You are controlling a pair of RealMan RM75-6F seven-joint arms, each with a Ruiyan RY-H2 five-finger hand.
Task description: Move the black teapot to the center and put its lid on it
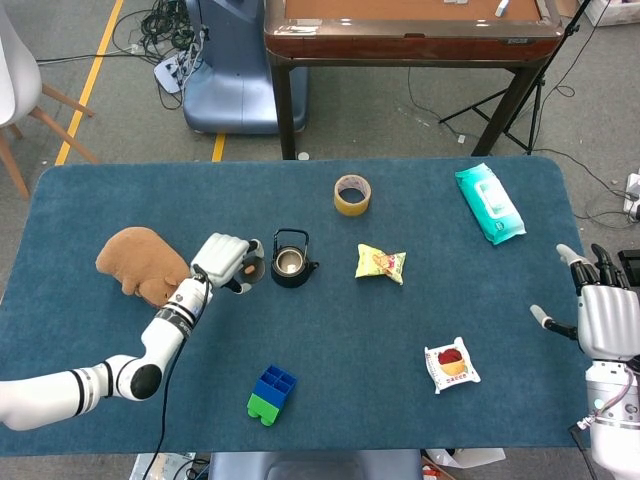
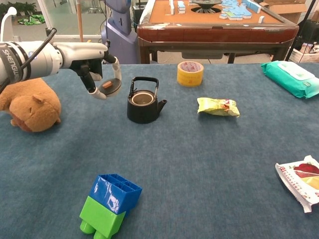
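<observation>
Above blue table (image 2: 209, 164), left hand (image 2: 94, 62) holds lid (image 2: 109, 85), seemingly tilted.

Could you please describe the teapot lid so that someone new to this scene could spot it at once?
Start at the brown plush toy on the table's left side, then look right toward the black teapot. Between them the left hand holds the lid above the cloth. It is a small dark disc with a reddish knob, the only thing off the table.

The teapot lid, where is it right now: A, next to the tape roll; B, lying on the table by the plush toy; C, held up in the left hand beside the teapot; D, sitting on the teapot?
C: the left hand holds the lid in its fingers above the table, left of the open teapot.
</observation>
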